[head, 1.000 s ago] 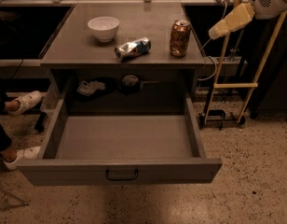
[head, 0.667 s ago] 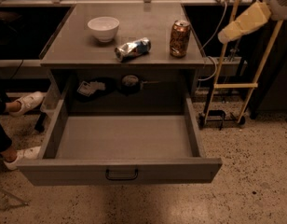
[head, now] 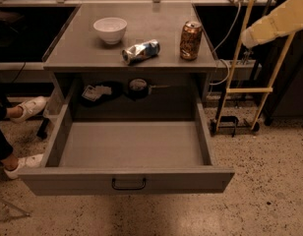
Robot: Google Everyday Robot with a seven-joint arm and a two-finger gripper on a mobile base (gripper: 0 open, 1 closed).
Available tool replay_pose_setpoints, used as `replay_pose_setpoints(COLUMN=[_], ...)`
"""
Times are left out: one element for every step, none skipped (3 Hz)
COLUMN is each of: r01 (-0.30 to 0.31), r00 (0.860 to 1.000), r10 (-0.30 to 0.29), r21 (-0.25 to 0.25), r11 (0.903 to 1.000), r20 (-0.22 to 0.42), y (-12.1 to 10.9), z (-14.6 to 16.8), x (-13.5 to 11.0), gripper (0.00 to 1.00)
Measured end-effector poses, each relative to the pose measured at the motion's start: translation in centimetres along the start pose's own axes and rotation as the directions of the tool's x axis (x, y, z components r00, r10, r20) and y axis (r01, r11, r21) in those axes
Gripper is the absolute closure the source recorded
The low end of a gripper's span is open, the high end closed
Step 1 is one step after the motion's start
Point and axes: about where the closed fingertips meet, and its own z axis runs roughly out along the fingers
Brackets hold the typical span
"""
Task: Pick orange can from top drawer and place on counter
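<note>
The orange can [head: 191,40] stands upright on the counter [head: 82,53], near its right edge. The top drawer [head: 127,146] is pulled wide open and its grey floor is bare; its front carries a dark curved handle [head: 128,184]. My gripper [head: 250,36], pale yellow, hangs in the air at the upper right, off the counter's right side and clear of the can. It holds nothing that I can see.
A white bowl [head: 110,29] and a crushed silver-and-blue can [head: 140,51] are on the counter left of the orange can. A yellow-framed wheeled cart [head: 240,89] stands to the right. A person's white shoes [head: 28,108] are at the left. Dark items [head: 138,86] sit behind the drawer.
My gripper has drawn back to the right, away from the orange can. The can, the drawer and the other things have not moved.
</note>
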Motion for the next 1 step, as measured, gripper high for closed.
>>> replay_pose_setpoints(r01=[0.0], r00=[1.0], r10=[0.0], r21=[0.0], r11=[1.0], r20=[-0.001], y=[0.01], z=[-0.02], x=[0.01], gripper=[0.0])
